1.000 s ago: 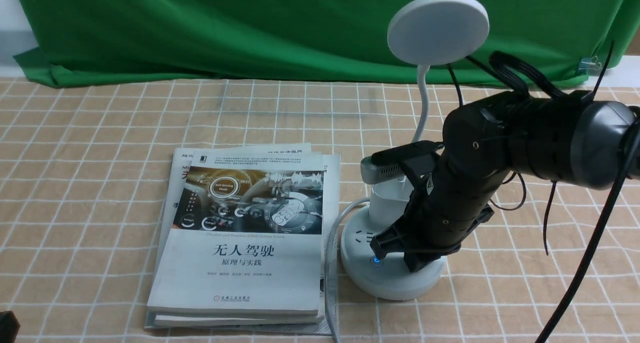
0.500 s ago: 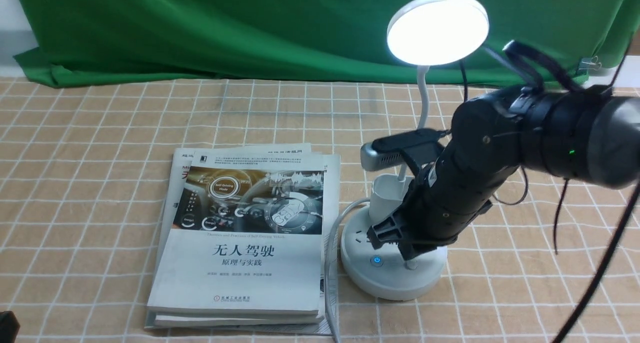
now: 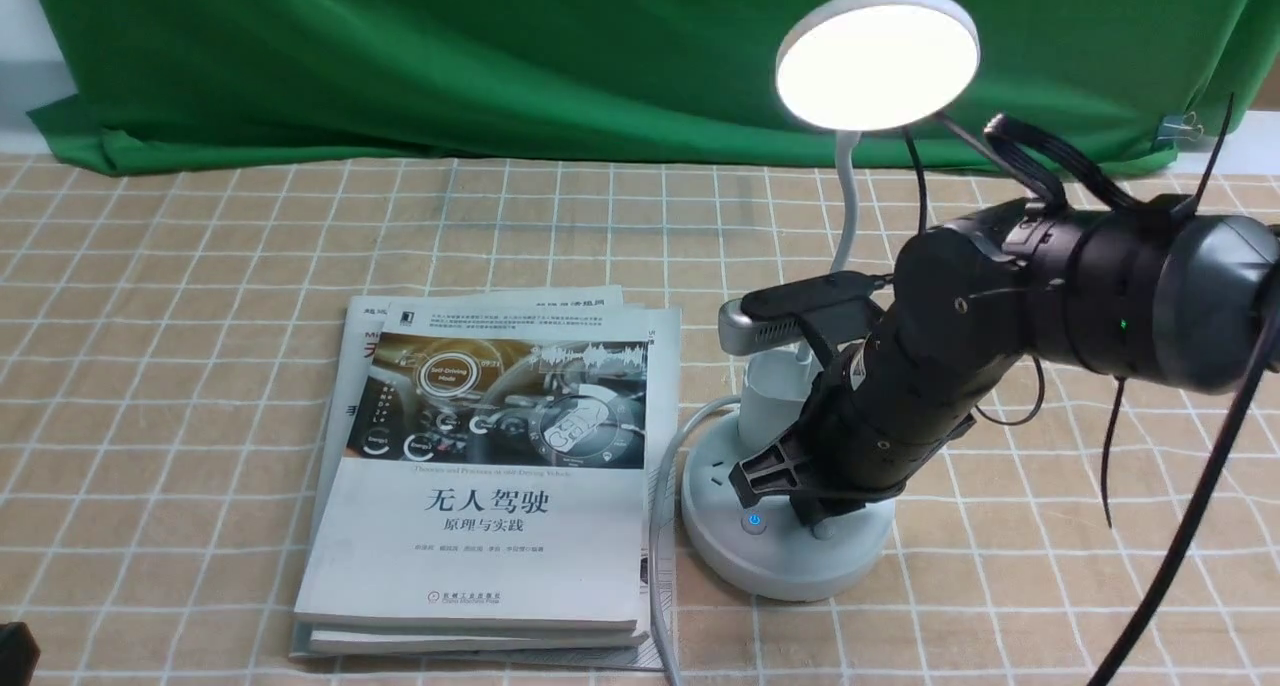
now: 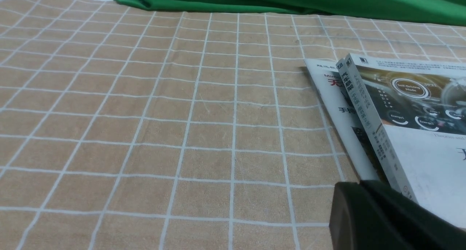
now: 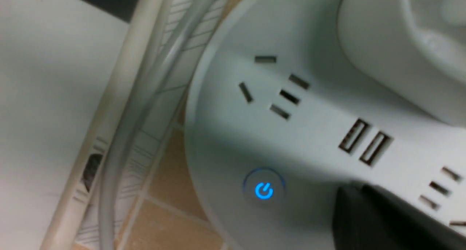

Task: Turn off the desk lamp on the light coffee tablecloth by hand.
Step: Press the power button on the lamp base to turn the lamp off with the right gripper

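Right tool [image 3: 815, 506], nearly closed and apparently empty, is at the lit desk lamp's [image 3: 790, 556] base, contact unclear

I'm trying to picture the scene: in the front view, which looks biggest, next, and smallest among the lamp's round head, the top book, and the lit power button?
1. top book
2. lamp's round head
3. lit power button

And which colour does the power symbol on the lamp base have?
Blue, clearest in the right wrist view.
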